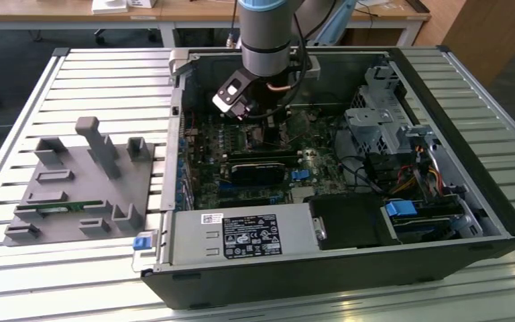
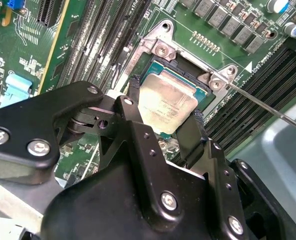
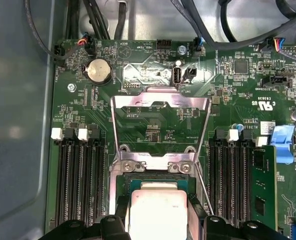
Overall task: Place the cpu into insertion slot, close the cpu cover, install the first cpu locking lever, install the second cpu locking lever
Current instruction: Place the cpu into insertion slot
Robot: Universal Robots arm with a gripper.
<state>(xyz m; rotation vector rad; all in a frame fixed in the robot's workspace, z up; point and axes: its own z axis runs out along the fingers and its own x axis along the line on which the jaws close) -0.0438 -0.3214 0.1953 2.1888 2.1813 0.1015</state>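
While in claw [image 2: 163,111], one cpu [image 2: 168,99]

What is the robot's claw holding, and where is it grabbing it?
The gripper holds the cpu, pinched by two opposite side edges.

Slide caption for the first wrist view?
The gripper holds the cpu at the insertion slot; the cpu cover stands open.
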